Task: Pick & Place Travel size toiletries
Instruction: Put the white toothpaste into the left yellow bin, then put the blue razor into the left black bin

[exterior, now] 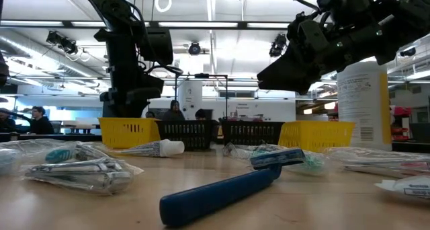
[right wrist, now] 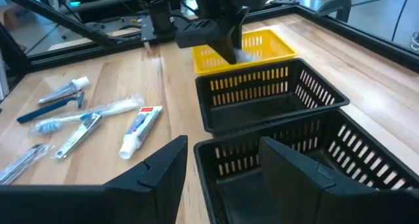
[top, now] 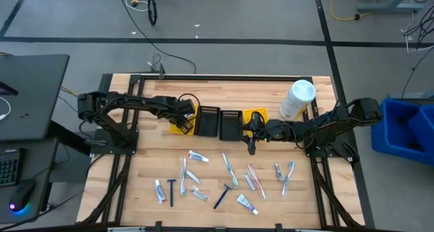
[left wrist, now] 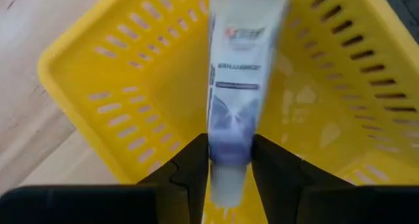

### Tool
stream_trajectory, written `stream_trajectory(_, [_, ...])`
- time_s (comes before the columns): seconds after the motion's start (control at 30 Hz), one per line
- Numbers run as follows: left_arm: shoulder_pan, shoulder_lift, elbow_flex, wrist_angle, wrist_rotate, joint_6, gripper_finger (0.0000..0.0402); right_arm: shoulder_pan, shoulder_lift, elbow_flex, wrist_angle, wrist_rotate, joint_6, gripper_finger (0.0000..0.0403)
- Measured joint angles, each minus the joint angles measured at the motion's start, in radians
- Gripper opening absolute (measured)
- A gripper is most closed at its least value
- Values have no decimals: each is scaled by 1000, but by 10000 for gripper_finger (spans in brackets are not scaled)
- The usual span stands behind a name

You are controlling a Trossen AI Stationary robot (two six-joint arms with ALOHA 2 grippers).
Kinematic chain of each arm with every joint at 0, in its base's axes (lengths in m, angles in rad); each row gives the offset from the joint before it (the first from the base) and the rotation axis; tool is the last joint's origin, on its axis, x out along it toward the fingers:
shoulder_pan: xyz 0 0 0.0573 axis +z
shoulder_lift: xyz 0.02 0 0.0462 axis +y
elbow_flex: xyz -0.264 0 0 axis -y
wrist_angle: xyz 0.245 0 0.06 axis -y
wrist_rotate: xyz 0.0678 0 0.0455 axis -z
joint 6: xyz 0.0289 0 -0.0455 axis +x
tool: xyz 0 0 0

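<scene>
Four baskets [top: 220,123] — left pincer [left wrist: 230,160] clamps a toothpaste tube [left wrist: 236,73] over the yellow basket [left wrist: 118,99]; right pincer [right wrist: 219,165] open.

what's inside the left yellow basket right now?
Nothing visible on the yellow basket floor. The left claw holds a toothpaste tube over it; tube and claw hide part of the bottom.

Pretty typical lab space. Grey floor [top: 224,18] all around the wooden table [top: 146,164], with black tape lines and loose cables [top: 139,1] at 12 o'clock. Dark desk [top: 30,96] with a keyboard [top: 8,165] at 9 o'clock, blue bin [top: 407,127] at 3. From table level: bright ceiling strip lights [exterior: 215,25], exposed ducts, and people [exterior: 37,120] sitting way in the back.
</scene>
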Motion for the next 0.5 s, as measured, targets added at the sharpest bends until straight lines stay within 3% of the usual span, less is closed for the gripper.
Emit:
stream_trajectory(0.37, [-7,-12,38,-49,35,44,153,0,0,0,0,-1,0,224])
stream_trajectory(0.5, [-54,-65,89,-82,-5,51,153,0,0,0,-1,-1,0,232])
